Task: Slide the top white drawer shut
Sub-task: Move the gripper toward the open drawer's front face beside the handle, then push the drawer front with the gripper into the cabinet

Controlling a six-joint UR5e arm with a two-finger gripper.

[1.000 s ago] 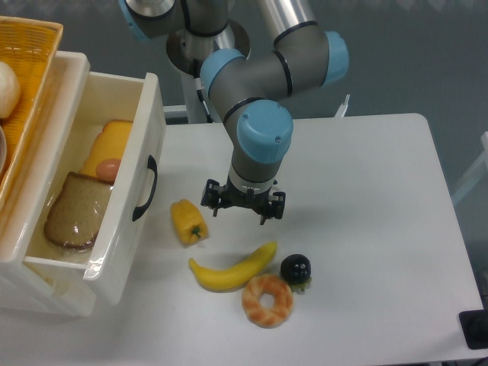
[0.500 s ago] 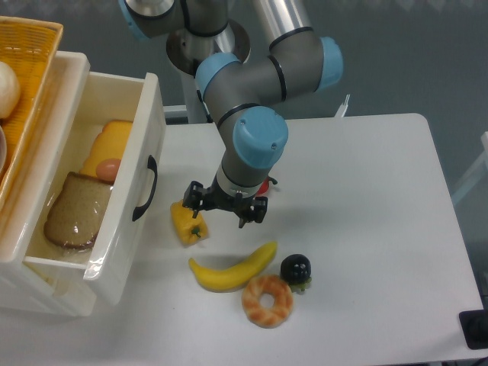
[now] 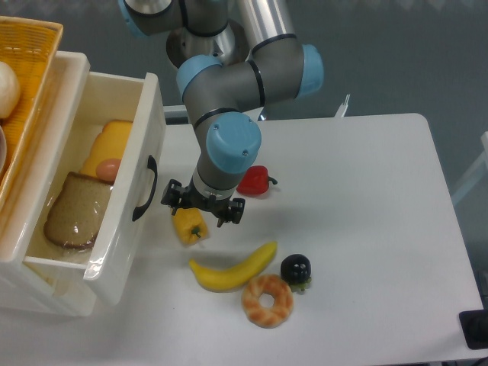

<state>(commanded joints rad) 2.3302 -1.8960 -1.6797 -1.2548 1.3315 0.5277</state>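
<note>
The top white drawer [image 3: 107, 191] stands pulled well out from its cabinet at the left edge of the white surface [image 3: 366, 229], its glossy front panel and curved black handle [image 3: 145, 200] facing the arm. Inside the open box lie a slice of brown bread [image 3: 76, 211], a yellow slice [image 3: 110, 145] and a small orange-pink piece [image 3: 109, 168] between them. A woven yellow basket [image 3: 27, 69] sits on top of the cabinet at the far left corner, with a pale round item [image 3: 6, 88] partly in view inside it.

The grey-and-blue arm reaches down from its base at the far edge of the surface, and its end effector [image 3: 203, 211] hangs near the drawer front, just right of the handle and apart from it. Its two fingers are spread wide with nothing between them. Directly beneath it on the surface lies a yellow bell pepper [image 3: 188, 226], partly covered by the wrist from this overhead view; whether the fingers touch it cannot be told.

A red bell pepper [image 3: 255, 181] rests just right of the wrist. Toward the near edge lie a banana [image 3: 232, 267], a dark round fruit [image 3: 296, 268] and a glazed ring doughnut [image 3: 268, 300], the three close together.
</note>
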